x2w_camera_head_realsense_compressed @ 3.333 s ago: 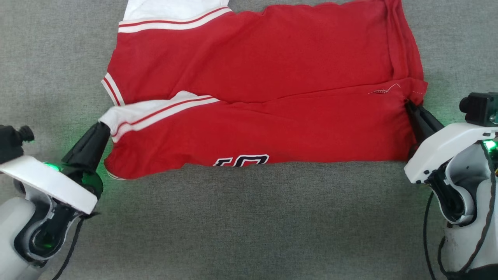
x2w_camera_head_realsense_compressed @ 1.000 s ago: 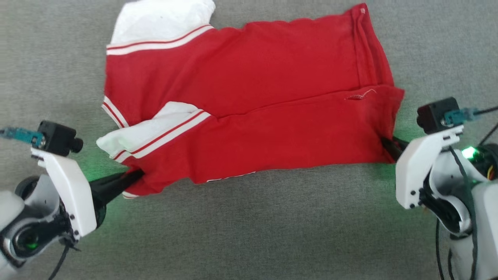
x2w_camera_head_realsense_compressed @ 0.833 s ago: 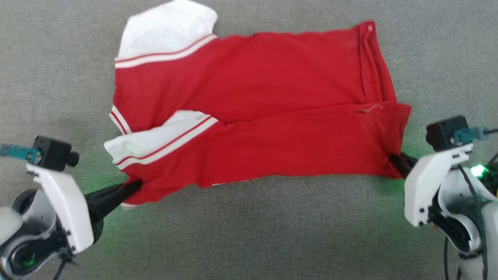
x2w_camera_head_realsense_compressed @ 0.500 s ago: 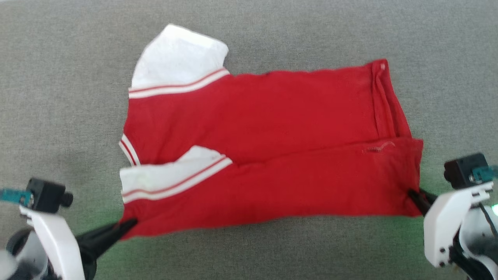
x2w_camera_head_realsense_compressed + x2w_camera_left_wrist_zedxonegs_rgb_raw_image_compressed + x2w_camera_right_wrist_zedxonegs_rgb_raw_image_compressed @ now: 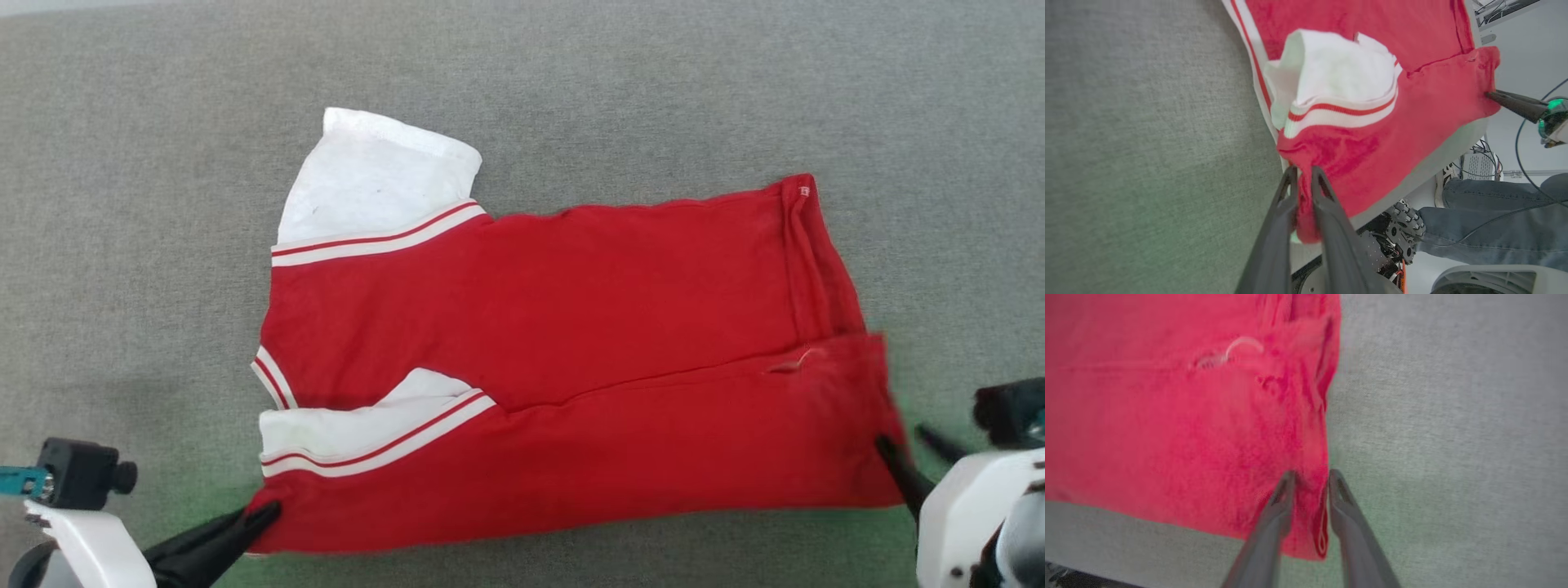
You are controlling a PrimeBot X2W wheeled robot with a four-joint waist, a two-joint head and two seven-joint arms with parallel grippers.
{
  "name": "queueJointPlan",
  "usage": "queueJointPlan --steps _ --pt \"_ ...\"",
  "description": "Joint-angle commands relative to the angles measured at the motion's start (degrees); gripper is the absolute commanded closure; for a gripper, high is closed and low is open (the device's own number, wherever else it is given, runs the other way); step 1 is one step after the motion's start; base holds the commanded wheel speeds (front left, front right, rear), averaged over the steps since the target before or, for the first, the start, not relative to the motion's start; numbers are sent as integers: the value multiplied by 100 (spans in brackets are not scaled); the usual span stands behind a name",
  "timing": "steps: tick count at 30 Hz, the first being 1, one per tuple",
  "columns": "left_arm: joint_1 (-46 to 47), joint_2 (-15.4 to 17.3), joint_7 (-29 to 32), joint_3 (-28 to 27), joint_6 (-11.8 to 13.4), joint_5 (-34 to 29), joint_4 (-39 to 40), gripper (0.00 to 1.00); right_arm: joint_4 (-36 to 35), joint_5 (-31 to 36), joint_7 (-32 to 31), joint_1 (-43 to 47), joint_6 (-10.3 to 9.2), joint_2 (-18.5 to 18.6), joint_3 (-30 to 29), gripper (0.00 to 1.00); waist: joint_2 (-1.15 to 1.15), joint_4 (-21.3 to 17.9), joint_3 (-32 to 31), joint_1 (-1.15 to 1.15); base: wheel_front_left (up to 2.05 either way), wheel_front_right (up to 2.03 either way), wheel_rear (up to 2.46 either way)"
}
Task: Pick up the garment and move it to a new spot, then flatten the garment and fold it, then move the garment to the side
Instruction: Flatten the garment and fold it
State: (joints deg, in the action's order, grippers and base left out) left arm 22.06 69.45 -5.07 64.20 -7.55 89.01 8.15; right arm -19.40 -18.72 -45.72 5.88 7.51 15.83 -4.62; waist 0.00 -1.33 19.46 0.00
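Now the left pincer (image 5: 1301, 173) pinches a corner of the garment (image 5: 571, 343), the right pincer (image 5: 1310, 475) spread astride its hem, cloth flat on the counter (image 5: 653, 98) between them: a careless pull-back could snag and drag the fold open.

Even, bright light, green glow on the grey surface (image 5: 188, 490), right wrist view motion-blurred.

place: robot lab | evidence: loose cables (image 5: 1488, 148), grey cloth-covered table (image 5: 1147, 143)
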Motion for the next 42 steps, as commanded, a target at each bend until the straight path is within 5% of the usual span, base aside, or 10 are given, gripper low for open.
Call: queueJointPlan --steps 1,2,3,4,13,20,30,34,42 --pt "-61 -2 -47 -30 15 27 -41 53 -26 37 115 -67 -5 -70 -67 0 0 -15 -13 0 0 0 0" --pt "-69 -10 -80 -33 14 3 -42 39 -47 91 232 -139 -5 -140 -102 0 0 -32 -21 0 0 0 0" --pt "-65 -6 -162 -59 14 -32 -46 8 -70 165 369 -210 -4 -182 -105 0 0 -53 -27 0 0 0 0" --pt "-58 4 -253 -98 14 -29 -81 0 -95 256 546 -282 -4 -208 -98 0 0 -75 -31 0 0 0 0" --pt "328 33 -918 -683 15 -295 -802 0 450 1018 2894 -1162 -5 -904 444 0 0 -481 28 0 0 0 0" --pt "1494 -343 -698 -1112 12 -1025 -1854 0 1083 1438 4562 -1557 -6 -1250 843 0 0 -1065 294 0 0 0 0" --pt "3217 -675 1054 -960 14 -1108 -3153 0 1391 1077 5208 -1673 -5 -1298 1035 0 0 -1840 728 0 0 0 0" --pt "3558 -427 2269 -740 15 -722 -3281 0 1455 919 5278 -1565 -5 -1299 1080 0 0 -2045 847 0 0 0 0" --pt "3948 -326 3317 -553 16 -471 -3384 0 1500 849 5295 -1509 -5 -1299 1159 0 0 -2133 1028 0 0 0 0"
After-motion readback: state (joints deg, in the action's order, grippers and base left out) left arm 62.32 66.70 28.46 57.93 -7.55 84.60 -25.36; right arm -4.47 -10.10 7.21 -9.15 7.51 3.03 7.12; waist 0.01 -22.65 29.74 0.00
